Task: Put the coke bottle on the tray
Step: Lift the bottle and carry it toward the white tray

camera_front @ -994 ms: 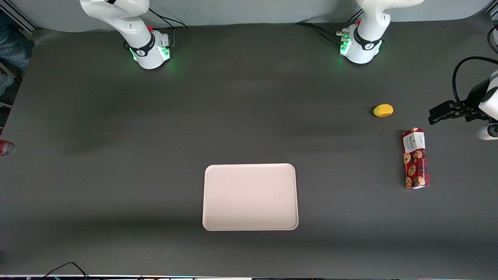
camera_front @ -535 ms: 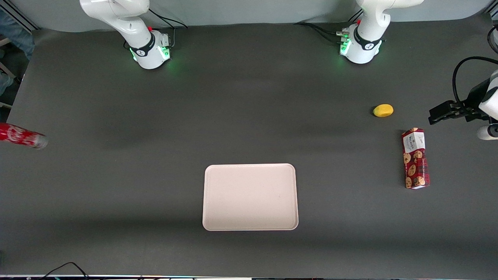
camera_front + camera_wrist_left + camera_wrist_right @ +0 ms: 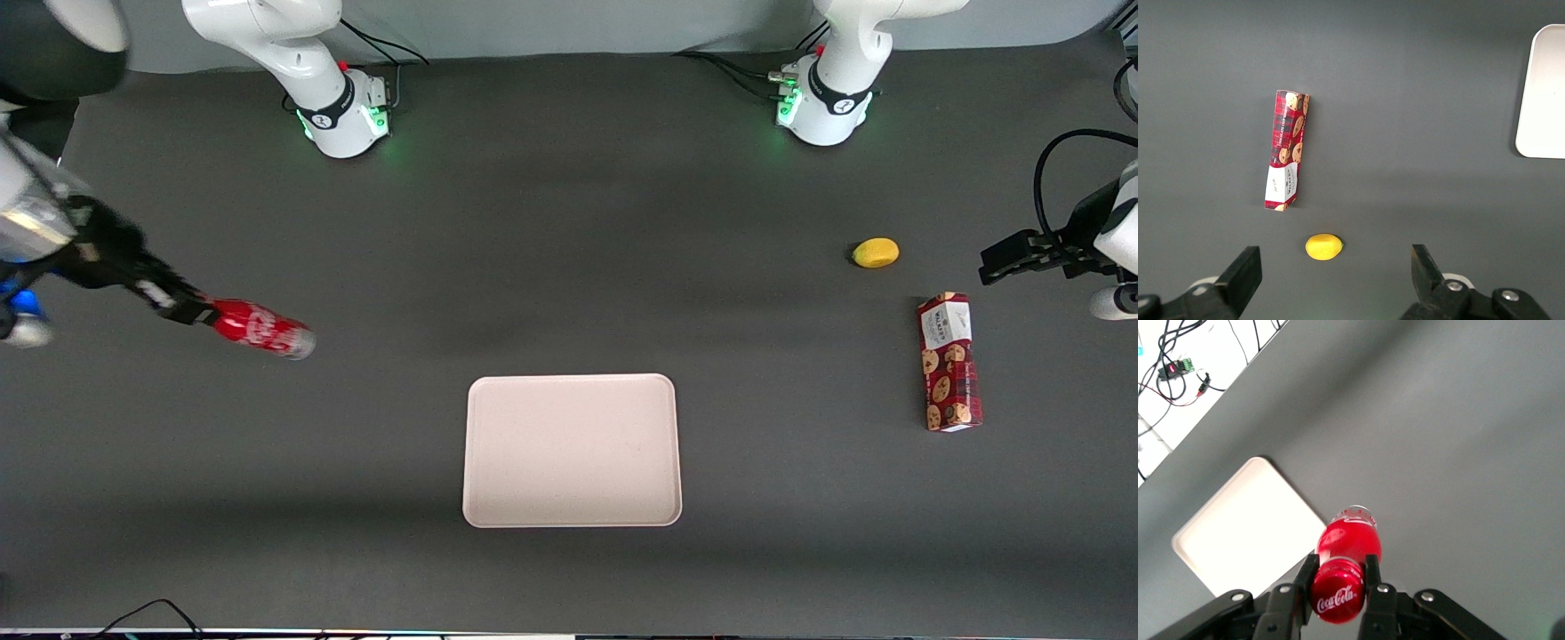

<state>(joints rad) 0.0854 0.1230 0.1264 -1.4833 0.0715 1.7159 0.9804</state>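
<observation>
While it hangs over the dark grey tabletop [image 3: 569, 249] toward the working arm's end, the black two-finger claw [image 3: 1338, 577] is clamped around the neck of the small slim red coke bottle with a white script logo, red cap and silvery base [image 3: 260, 328]. From the wrist camera the cap faces the lens and the fingers [image 3: 1371, 568] press in on either side just under it. Nearest the front camera lies the large flat pale pinkish-white tray with rounded corners and a low rim [image 3: 572, 517], bare and well apart from the bottle, which is carried nearly upright with its base pointing down. Farther back and toward the parked arm's end sit a red patterned cookie box [image 3: 949, 362] and, farther still, a small yellow lemon-shaped object [image 3: 876, 252].

This looks like the carrying step: bottle gripped and lifted, not yet over the tray. The next move probably calls for travel toward the front camera and the table's middle, then lowering the base onto the tray's flat surface before opening.
</observation>
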